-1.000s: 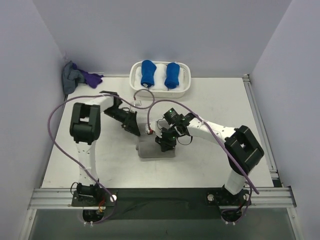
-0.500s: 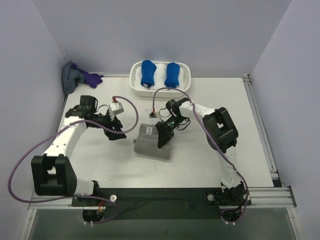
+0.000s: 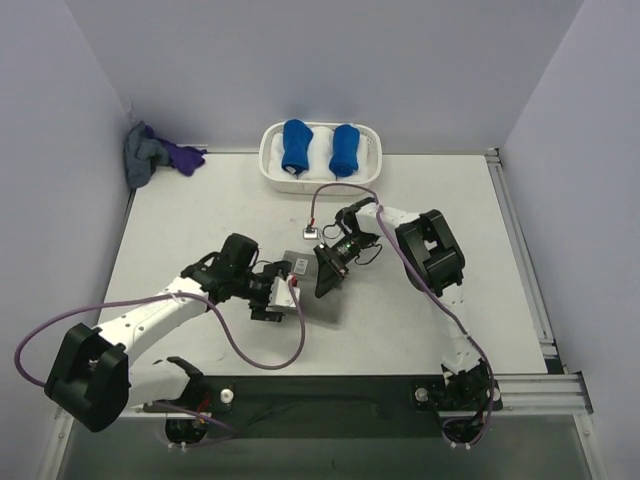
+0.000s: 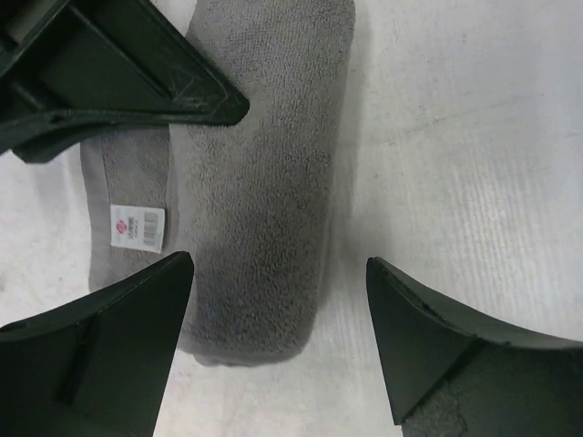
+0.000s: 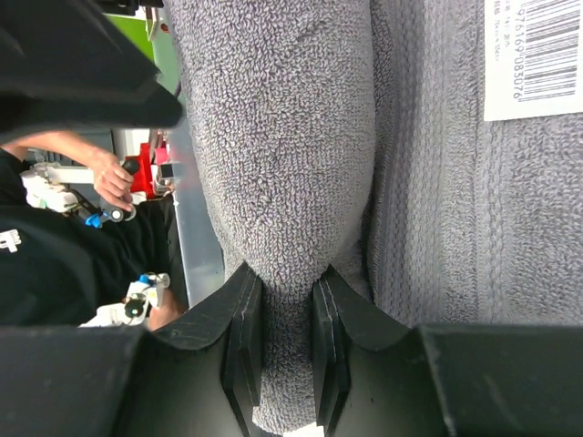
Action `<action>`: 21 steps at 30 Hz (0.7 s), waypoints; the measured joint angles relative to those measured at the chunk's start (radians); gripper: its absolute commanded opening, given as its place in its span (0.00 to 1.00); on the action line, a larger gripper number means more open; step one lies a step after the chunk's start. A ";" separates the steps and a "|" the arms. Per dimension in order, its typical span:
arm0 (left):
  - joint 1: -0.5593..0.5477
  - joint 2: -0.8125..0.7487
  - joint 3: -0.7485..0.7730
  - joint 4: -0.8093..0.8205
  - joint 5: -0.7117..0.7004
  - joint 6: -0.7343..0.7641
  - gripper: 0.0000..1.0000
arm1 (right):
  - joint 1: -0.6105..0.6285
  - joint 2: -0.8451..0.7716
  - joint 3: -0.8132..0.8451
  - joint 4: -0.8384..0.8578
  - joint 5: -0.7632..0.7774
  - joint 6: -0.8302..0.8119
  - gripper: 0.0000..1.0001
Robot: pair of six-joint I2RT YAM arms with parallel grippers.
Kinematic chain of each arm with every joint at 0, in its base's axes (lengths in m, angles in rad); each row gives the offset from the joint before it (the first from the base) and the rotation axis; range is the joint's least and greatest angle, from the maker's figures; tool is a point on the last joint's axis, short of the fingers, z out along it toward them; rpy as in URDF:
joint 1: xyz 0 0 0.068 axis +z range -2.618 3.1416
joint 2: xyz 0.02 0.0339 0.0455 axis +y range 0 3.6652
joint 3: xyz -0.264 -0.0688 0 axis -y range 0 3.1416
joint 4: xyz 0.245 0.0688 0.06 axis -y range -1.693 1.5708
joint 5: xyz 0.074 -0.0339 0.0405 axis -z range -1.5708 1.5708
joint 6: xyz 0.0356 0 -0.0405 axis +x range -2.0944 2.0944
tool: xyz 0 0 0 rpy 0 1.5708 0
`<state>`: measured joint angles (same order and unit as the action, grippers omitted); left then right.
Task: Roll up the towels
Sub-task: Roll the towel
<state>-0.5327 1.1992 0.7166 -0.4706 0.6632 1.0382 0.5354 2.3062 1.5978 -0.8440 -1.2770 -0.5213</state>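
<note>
the grey towel [image 4: 264, 164] lies mid-table as a part-made roll, its long axis running from the left gripper [image 4: 278, 273], whose wide-spread jaws straddle the near end holding nothing, to the right gripper [image 5: 287, 291], pinched narrowly on the other end.

- white basket [image 3: 377, 160] parked at the far edge of the table [image 3: 180, 220]
- two bright blue towel bundles [image 3: 296, 146] [image 3: 344, 150] tucked inside it, side by side
- small purple cloth [image 3: 183, 157] bunched up over in the far-left corner
</note>
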 measured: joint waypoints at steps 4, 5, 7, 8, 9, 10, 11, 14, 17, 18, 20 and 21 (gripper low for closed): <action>-0.066 0.050 -0.022 0.085 -0.057 0.082 0.85 | 0.000 0.003 0.003 -0.012 -0.001 -0.008 0.00; -0.072 0.067 -0.026 0.102 -0.068 0.101 0.82 | 0.000 0.006 0.006 -0.015 -0.002 -0.010 0.00; -0.082 0.110 -0.032 0.134 -0.093 0.131 0.75 | -0.002 0.013 0.012 -0.019 -0.003 -0.010 0.00; -0.084 0.135 -0.032 0.150 -0.104 0.145 0.69 | -0.005 0.015 0.013 -0.021 -0.003 -0.010 0.01; -0.088 0.158 -0.032 0.167 -0.114 0.156 0.50 | -0.005 0.016 0.014 -0.021 -0.003 -0.010 0.04; -0.091 0.180 -0.026 0.174 -0.119 0.164 0.43 | -0.007 0.016 0.014 -0.022 -0.001 -0.010 0.07; -0.097 0.202 -0.011 0.165 -0.124 0.176 0.37 | -0.009 0.017 0.016 -0.026 0.006 -0.010 0.16; -0.111 0.251 0.066 0.093 -0.133 0.175 0.25 | -0.020 0.017 0.034 -0.046 0.035 0.000 0.35; -0.119 0.277 0.117 0.023 -0.134 0.153 0.15 | -0.034 0.015 0.071 -0.053 0.076 0.014 0.52; -0.122 0.285 0.132 -0.001 -0.134 0.141 0.13 | -0.045 0.012 0.088 -0.050 0.097 0.021 0.56; -0.133 0.304 0.174 -0.075 -0.127 0.111 0.10 | -0.065 -0.002 0.113 -0.034 0.145 0.026 0.63; -0.137 0.318 0.196 -0.116 -0.120 0.094 0.09 | -0.079 -0.018 0.121 -0.025 0.170 0.029 0.63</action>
<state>-0.6697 1.5169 0.9131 -0.5861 0.5430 1.1320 0.4561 2.2887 1.7191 -0.8688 -1.1069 -0.4919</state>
